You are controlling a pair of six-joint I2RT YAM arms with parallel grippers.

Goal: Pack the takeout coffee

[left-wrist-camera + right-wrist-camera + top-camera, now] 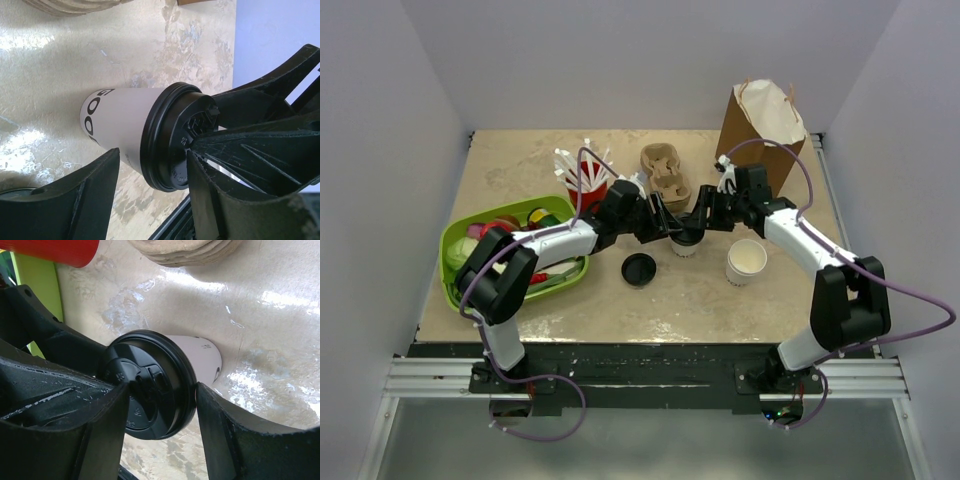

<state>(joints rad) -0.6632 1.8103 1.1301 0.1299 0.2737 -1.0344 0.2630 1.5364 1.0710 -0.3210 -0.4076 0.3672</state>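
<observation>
On beige tabletop (510,170), small white paper cup with round black plastic sip lid (684,243); right gripper (160,390) apparently clasping lid; left gripper (152,160) flanking cup, hold indiscernible

Both arms stretched inward; left gripper (672,235), right gripper (699,227) facing tip-to-tip, fingers (235,440) parted.
</observation>
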